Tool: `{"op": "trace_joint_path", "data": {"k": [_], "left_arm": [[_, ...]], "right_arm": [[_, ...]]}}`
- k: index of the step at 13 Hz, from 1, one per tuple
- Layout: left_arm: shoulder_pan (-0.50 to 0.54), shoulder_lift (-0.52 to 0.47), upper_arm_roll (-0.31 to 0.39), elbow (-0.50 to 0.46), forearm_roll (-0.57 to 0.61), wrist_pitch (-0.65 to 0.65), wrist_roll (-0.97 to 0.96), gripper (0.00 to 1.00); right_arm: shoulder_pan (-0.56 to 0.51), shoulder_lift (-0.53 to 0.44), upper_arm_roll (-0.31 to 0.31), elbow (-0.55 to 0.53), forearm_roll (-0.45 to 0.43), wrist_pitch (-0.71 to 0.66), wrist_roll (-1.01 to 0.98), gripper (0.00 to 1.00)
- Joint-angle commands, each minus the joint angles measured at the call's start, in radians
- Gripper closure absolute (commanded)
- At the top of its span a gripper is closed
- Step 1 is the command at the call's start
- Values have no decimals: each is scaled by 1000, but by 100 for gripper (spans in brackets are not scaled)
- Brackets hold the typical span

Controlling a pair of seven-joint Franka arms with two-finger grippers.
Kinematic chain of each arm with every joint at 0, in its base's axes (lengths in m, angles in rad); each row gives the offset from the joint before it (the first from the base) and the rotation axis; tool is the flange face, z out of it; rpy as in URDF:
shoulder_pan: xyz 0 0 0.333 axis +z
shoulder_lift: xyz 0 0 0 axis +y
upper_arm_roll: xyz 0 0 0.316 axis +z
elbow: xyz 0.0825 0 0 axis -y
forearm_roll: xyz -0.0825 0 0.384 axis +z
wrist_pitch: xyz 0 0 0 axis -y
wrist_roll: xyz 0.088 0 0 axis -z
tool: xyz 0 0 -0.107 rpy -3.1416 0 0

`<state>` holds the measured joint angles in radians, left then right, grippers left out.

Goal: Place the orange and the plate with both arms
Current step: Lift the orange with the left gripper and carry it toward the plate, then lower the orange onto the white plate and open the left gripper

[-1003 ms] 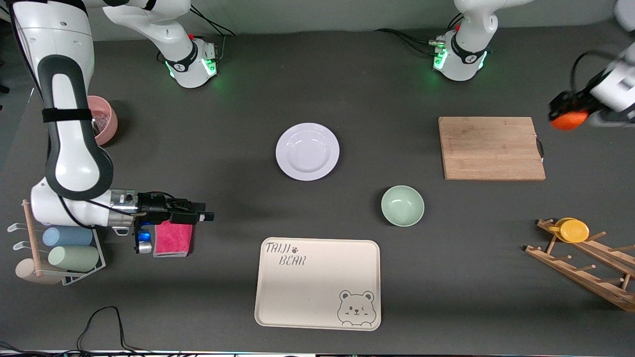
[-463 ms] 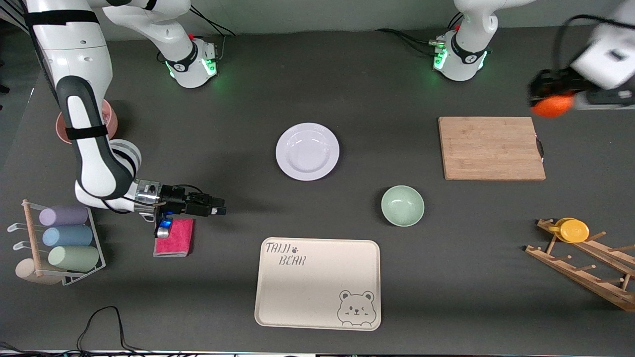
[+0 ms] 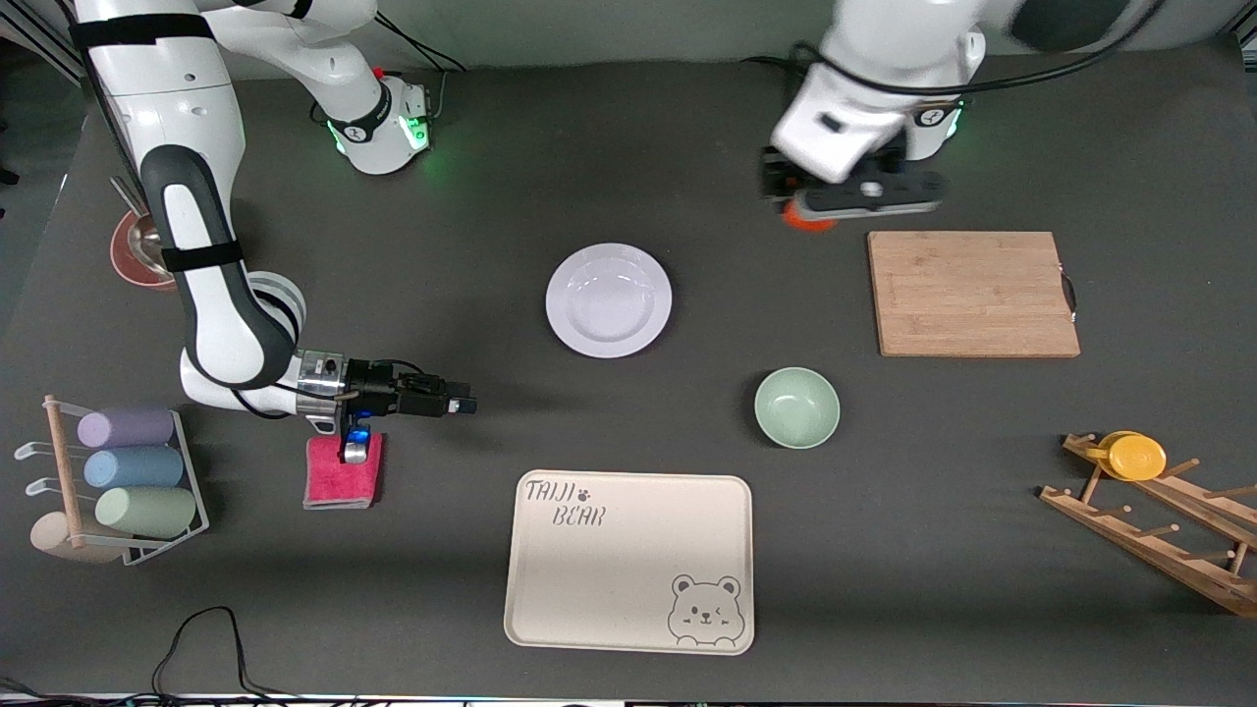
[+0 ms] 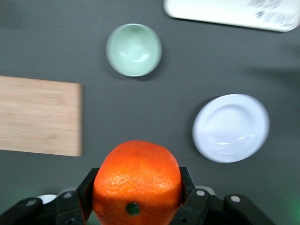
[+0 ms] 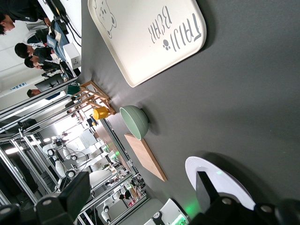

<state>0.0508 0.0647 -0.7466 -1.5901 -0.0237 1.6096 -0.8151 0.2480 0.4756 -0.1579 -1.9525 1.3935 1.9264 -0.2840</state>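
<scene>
We see the left arm has swung in from its end of the tabletop (image 3: 687, 128); its left gripper (image 3: 813, 211), clamped on the orange (image 4: 137, 182), now hangs just off the cutting board (image 3: 972, 293), toward the plate (image 3: 609, 299). The right arm has slid its right gripper (image 3: 454, 404), fingers apart and empty, past the pink cloth (image 3: 339, 481) toward the plate. We judge both are converging.

The plate lies alone mid-tabletop, well apart from the bear tray (image 3: 628, 560) and the green bowl (image 3: 796, 407), so its rim is open all round.
</scene>
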Motion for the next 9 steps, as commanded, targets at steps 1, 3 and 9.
{"op": "trace_joint_path", "data": {"k": [1, 3, 9], "left_arm": [[-199, 151, -11, 87, 106, 79, -269, 59], [-340, 266, -7, 152, 218, 104, -434, 59], [-448, 448, 6, 98, 353, 280, -573, 59]], "right_arm": [[4, -14, -5, -19, 27, 11, -11, 0], [-13, -9, -8, -17, 29, 5, -9, 0], [-21, -55, -25, -65, 67, 62, -18, 0]]}}
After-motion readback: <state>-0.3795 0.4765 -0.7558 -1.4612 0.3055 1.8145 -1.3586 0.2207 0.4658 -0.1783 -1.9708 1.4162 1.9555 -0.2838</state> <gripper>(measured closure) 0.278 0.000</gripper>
